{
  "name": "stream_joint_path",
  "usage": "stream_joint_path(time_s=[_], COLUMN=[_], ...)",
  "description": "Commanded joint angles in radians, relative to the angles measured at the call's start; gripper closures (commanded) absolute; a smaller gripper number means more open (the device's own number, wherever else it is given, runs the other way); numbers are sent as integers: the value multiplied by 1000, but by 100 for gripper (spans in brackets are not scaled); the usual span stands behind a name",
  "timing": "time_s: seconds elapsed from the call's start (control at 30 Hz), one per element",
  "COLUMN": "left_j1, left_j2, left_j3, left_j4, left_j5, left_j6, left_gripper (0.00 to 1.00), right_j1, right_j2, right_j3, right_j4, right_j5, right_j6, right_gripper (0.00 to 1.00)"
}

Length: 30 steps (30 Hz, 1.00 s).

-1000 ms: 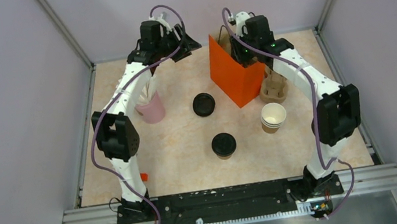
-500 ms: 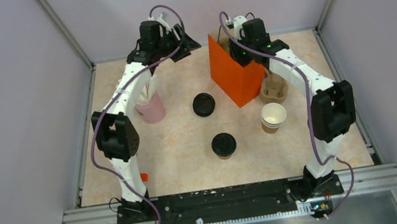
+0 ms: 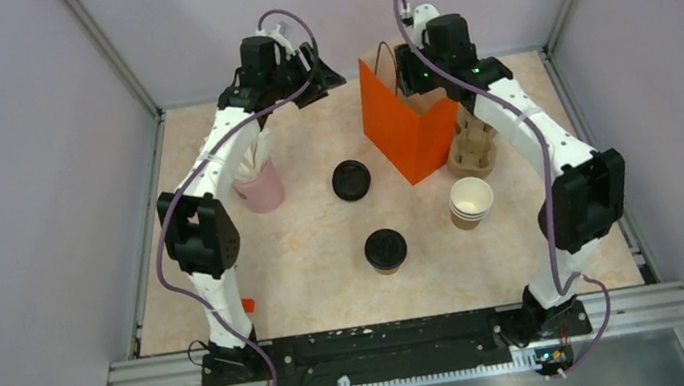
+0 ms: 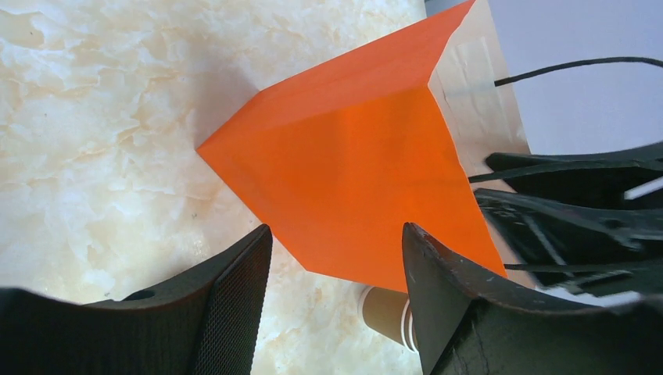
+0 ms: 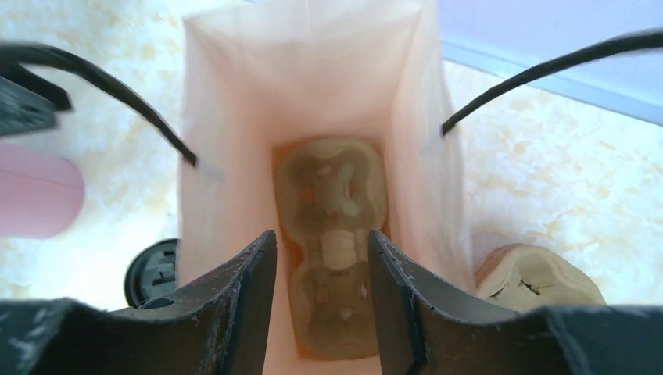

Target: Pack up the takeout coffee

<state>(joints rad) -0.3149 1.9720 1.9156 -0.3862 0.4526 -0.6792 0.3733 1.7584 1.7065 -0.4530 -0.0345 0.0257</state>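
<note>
Presently the right gripper hangs over the mouth of the orange bag, fingers parted with nothing between them. Below, a pulp carrier lies on the bag's floor. Left of the bag, by the tabletop's far edge, the left gripper faces the bag's side, likewise parted and empty. The bag stands upright near the far edge, right of centre, with a second carrier just beside it on the right. The coffee stands lidded at mid-tabletop, toward the near edge, well apart from both grippers; a loose lid lies beyond it, left of the bag. The tabletop is pale marbled beige — plain lavender-grey walls close it in on three sides.
</note>
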Motion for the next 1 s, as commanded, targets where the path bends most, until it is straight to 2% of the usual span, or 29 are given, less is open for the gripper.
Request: stream_joint_path(time_s=[0.0, 0.13, 0.33, 0.4, 0.47, 0.57, 0.67, 0.77, 0.87, 0.97], left_j1=[5, 4, 4, 2, -1, -13, -26, -32, -33, -33], left_j2=[-58, -58, -89, -107, -132, -182, -240, -310, -386, -451], left_j3=[17, 4, 20, 30, 33, 17, 7, 12, 24, 52], left_j4=[-8, -13, -57, -59, -61, -75, -127, -222, -324, -456], left_j5=[10, 29, 36, 44, 51, 49, 13, -35, -102, -176], left_j6=[20, 9, 57, 62, 68, 82, 122, 157, 189, 223], left_gripper=[32, 32, 28, 17, 2, 1, 1, 1, 1, 1], right_j1=[10, 10, 10, 10, 11, 22, 70, 159, 303, 418], right_j2=[-108, -160, -294, -322, -357, -414, -448, -447, -464, -494], right_j3=[92, 118, 42, 36, 3, -84, -138, -122, -142, -201], right_j4=[19, 6, 100, 87, 94, 127, 130, 48, 15, 2], right_j5=[30, 76, 64, 79, 75, 78, 107, 157, 234, 271], right_j6=[69, 136, 233, 254, 277, 299, 266, 212, 83, 47], right_gripper=[54, 54, 54, 54, 54, 53, 44, 38, 18, 15])
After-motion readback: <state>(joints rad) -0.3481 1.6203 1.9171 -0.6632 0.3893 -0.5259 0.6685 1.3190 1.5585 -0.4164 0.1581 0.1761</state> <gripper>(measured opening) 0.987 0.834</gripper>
